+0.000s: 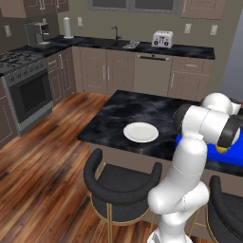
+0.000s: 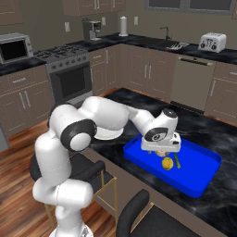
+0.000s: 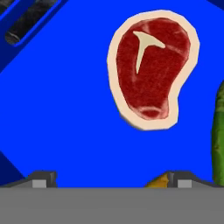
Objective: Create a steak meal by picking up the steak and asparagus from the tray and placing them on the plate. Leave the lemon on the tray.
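Observation:
The red-pink steak [image 3: 151, 70] with its pale rim lies flat on the blue tray [image 3: 57, 109], ahead of my gripper [image 3: 113, 180] and a little right of its centre line. The fingertips [image 3: 41, 179] stand wide apart with nothing between them, so the gripper is open. A dark green asparagus [image 3: 218, 131] stalk runs along the right edge. A sliver of yellow lemon [image 3: 158, 180] shows beside the right fingertip. From the right base, the gripper [image 2: 161, 150] hovers low over the tray [image 2: 199, 171], with the lemon [image 2: 166, 163] and asparagus [image 2: 177, 160] just beside it. The white plate [image 1: 141, 132] sits left of the tray [image 1: 235, 156].
The tray and plate rest on a dark marble island counter [image 1: 118, 114]. Two black stools [image 1: 121, 182] stand at its near edge. My own arm [image 2: 111, 115] reaches over the plate's side of the counter. Kitchen cabinets and a stove [image 1: 23, 80] lie beyond.

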Robot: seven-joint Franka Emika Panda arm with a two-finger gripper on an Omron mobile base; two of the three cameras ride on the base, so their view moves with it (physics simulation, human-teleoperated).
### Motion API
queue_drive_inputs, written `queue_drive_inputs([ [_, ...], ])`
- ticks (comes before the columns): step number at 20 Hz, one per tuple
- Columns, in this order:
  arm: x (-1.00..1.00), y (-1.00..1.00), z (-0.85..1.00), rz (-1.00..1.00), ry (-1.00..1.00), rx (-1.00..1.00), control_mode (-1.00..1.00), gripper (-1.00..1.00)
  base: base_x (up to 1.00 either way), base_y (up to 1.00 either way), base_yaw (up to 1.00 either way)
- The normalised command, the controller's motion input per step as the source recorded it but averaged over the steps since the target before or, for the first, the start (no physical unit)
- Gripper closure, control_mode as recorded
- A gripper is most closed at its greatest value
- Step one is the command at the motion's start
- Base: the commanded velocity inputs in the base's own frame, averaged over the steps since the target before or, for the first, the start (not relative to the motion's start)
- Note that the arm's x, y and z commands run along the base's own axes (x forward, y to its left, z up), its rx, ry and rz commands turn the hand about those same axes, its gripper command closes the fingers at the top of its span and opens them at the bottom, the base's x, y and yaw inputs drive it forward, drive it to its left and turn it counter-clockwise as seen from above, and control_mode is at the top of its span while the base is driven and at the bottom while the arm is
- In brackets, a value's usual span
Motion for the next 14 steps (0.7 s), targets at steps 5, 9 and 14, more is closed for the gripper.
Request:
queue_drive_inputs([
  [5,0.14,-0.09,-0.08,0.0,0.02,0.0,-1.0,-1.0,0.0,0.0,0.0],
  [9,0.14,0.0,-0.08,0.0,0.0,0.0,-1.0,-1.0,0.0,0.0,0.0],
  [14,0.17,-0.01,-0.11,0.01,0.0,0.0,-1.0,-1.0,0.0,0.0,0.0],
])
